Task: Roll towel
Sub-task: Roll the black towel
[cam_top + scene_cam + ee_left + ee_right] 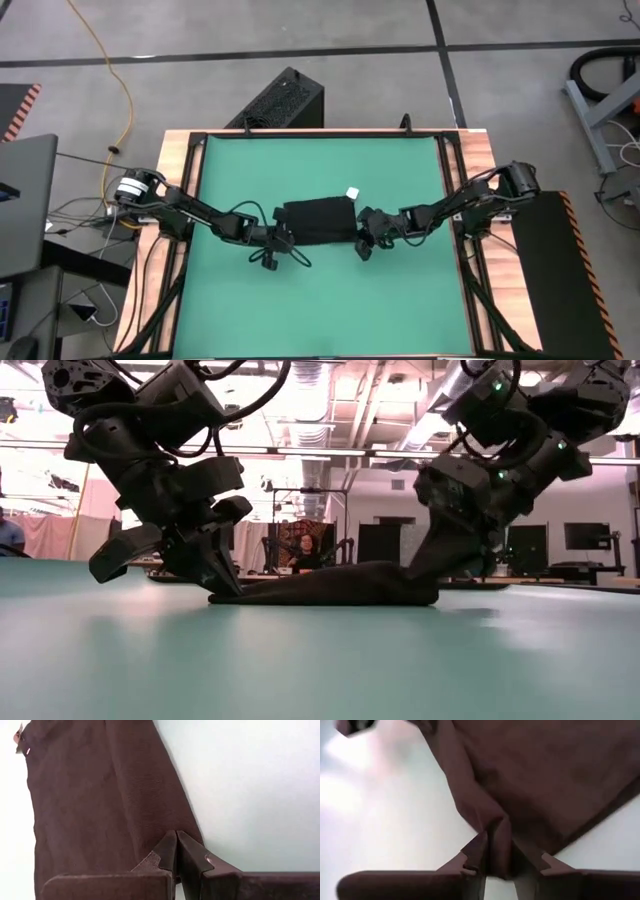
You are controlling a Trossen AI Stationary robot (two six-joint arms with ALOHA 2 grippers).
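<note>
1. I see the green mat [320,300] covering nearly the whole surface [175,150], whose wooden edge shows at the sides.
2. Both arms reach in toward the middle of the mat, the left arm [190,208] from one side and the right arm [460,205] from the other.
3. The towel [318,221] lies flat at the mat's centre between the two arms, a dark rectangle with its white tag [352,192] at the far corner on the right arm's side.
4. My left gripper [276,236] sits at the towel's near corner on its own side. In its wrist view the jaws are pressed together, tip against tip, at the cloth's edge [165,827]; I cannot tell whether any cloth is caught between them.
5. My right gripper [364,240] is at the opposite near corner. Its jaws stand a little apart with a raised fold of towel [492,827] between them.
6. From table height the towel [330,586] lies low on the mat, both grippers down at its ends.
</note>
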